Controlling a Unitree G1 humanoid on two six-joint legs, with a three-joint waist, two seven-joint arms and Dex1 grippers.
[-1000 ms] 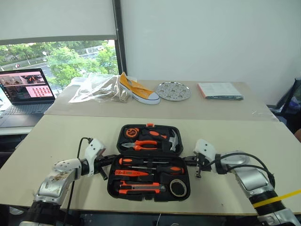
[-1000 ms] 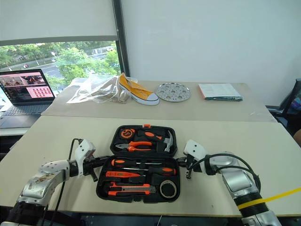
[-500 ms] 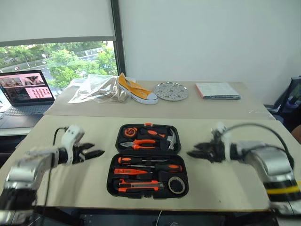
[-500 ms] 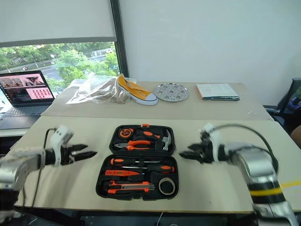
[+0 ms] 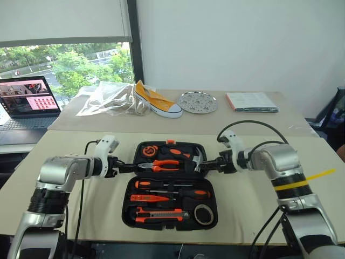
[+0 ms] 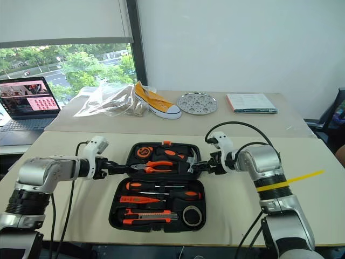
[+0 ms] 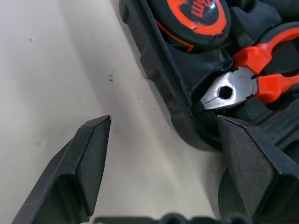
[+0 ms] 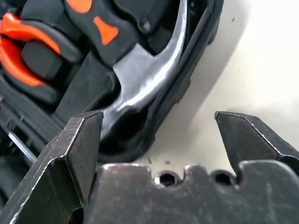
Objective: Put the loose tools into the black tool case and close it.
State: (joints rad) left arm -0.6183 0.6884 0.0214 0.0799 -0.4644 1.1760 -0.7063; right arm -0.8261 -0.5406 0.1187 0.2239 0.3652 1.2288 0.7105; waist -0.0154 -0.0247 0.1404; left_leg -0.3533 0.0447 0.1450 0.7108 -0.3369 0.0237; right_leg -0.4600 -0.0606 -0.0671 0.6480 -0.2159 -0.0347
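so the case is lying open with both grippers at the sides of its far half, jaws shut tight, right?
Not quite: the jaws are open, not shut. The left wrist view shows the left gripper spread across the rim of the black tool case, and the right wrist view shows the right gripper spread over the opposite rim. The case does lie open, with a gripper at each side of its far half.

Black tool case lies open on the table, tools seated in both halves. Left gripper and right gripper sit at the far half's side edges.
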